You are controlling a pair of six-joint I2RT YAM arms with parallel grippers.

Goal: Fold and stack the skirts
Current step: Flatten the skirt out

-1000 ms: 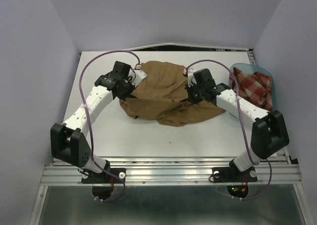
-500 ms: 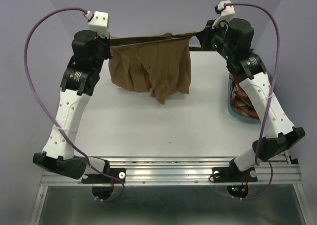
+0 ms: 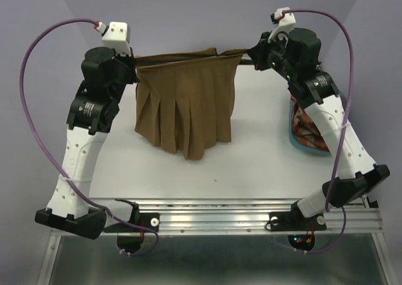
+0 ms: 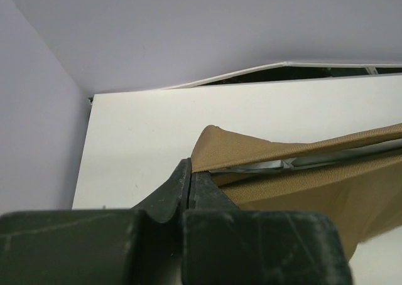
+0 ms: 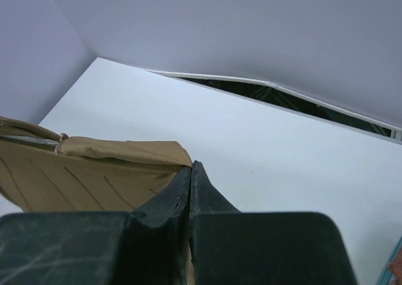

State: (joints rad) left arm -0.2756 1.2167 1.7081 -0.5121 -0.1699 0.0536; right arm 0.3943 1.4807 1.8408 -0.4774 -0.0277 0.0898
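Above the tabletop [image 3: 264, 153], left claw [image 4: 190, 167] and right claw [image 5: 191, 166] each clamp a waistband end of the tan skirt [image 3: 185, 103]; it hangs spread.

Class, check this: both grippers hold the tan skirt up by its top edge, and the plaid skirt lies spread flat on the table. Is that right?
One part is wrong: the plaid skirt sits bunched in the blue tub, not flat on the table; the top external view shows it. The left gripper and right gripper do hold the tan skirt by its top edge.
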